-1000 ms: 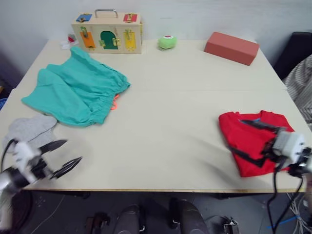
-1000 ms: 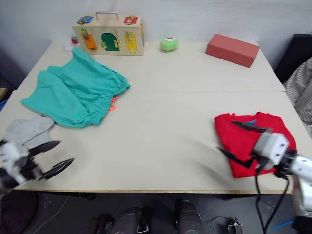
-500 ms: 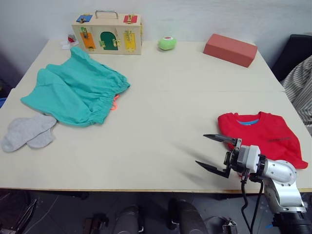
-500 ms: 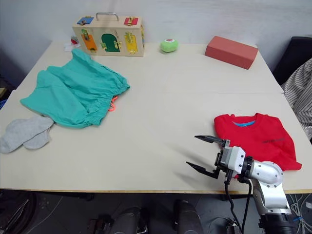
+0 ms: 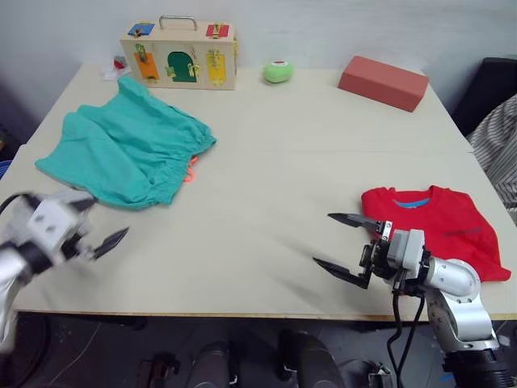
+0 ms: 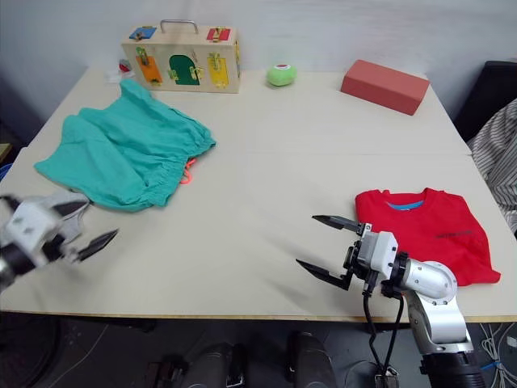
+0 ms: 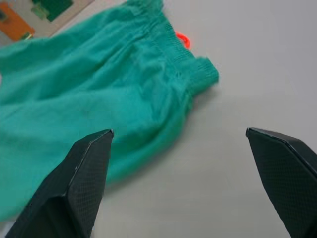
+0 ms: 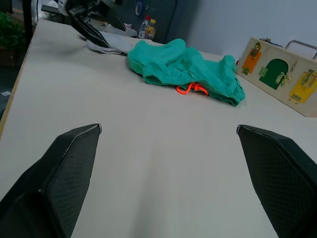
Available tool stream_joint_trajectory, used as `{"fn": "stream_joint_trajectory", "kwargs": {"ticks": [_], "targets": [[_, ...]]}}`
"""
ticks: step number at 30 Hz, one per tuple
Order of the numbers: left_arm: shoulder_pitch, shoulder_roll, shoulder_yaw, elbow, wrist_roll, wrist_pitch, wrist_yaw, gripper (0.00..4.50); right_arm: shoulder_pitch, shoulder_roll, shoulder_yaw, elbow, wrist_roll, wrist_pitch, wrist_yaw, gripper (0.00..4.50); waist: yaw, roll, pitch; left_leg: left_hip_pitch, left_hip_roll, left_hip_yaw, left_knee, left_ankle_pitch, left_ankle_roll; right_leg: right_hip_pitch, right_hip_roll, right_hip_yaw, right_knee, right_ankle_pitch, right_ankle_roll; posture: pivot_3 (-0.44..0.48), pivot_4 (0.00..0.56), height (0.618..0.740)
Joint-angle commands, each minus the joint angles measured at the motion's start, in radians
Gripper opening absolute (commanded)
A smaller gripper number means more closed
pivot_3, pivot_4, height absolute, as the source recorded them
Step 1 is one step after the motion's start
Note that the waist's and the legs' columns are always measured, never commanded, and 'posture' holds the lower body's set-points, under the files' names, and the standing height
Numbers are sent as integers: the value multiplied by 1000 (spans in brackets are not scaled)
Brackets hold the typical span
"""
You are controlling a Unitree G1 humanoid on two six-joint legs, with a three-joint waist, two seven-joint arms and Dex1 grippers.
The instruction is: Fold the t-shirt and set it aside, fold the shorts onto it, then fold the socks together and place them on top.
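Left eye view shows your left gripper (image 5: 98, 226) spread by the shorts (image 5: 125, 151): pinch the near waistband corner, right gripper (image 5: 346, 243) also spread.

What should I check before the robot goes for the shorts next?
1. Bright red cloth t-shirt folded and set aside at the table's right edge: ok.
2. Teal-green cloth shorts still unfolded, spread flat: ok, ready to fold.
3. Left pincer open, empty, near the shorts' front edge: ok.
4. Right pincer open, empty, off the t-shirt: ok.
5. Light grey socks out of the way: cannot tell, mostly hidden behind the left pincer.
6. Bare tabletop between shorts and t-shirt: ok.
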Motion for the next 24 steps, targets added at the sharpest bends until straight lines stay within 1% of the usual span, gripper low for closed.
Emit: {"fn": "stream_joint_trajectory", "kwargs": {"ticks": [1,3,5,6,9,14,18,20,21,24], "targets": [[-162,-8,-115,192,101,-31,-8,4500,25,26,-1,-56,-37,-9,-81,4477,-3,0,0,0,0,1,0,2,4,0,0,-1,4,0,0,0,150,740],[-279,-21,-200,319,177,-65,-10,4500,41,45,-7,-76,-63,-5,-141,4477,-8,0,0,0,0,5,0,3,5,-2,2,-3,5,0,0,0,150,740],[-358,-26,-256,420,230,-98,-16,4500,56,55,-17,-93,-78,-1,-188,4477,-11,0,0,0,0,8,0,3,6,-3,4,-4,5,0,0,0,150,740],[-388,-28,-275,460,246,-106,-18,4315,62,56,-22,-100,-84,0,-205,4496,-11,0,0,0,0,10,0,3,6,-5,4,-3,6,0,1,0,150,740],[-453,-29,-309,535,255,-98,-73,3620,86,46,-31,-123,-93,1,-237,4500,-11,-1,0,0,0,12,1,3,6,-6,6,-2,8,0,1,0,150,740],[-489,-20,-320,581,252,-124,-147,2034,102,30,-48,-133,-95,1,-266,4500,-11,-1,0,1,1,14,2,3,7,-9,6,1,11,-1,1,0,150,740],[-489,-19,-291,597,211,-119,-201,884,97,20,-61,-129,-89,3,-279,4500,-12,-1,0,1,1,15,2,3,7,-10,5,3,13,-1,1,0,150,740],[-491,-30,-270,587,173,-74,-236,260,95,14,-55,-125,-92,2,-274,4500,-13,-1,0,1,1,15,2,4,7,-10,6,3,13,-1,1,0,150,740],[-493,-38,-259,575,152,-51,-251,17,94,12,-53,-124,-92,2,-274,4500,-12,-1,0,0,1,16,3,4,7,-11,6,3,14,-1,1,0,150,740],[-490,-51,-244,534,116,2,-283,17,91,5,-54,-123,-87,3,-273,4500,-11,-1,0,0,1,16,3,4,7,-11,7,4,14,-1,1,0,150,740]]}}
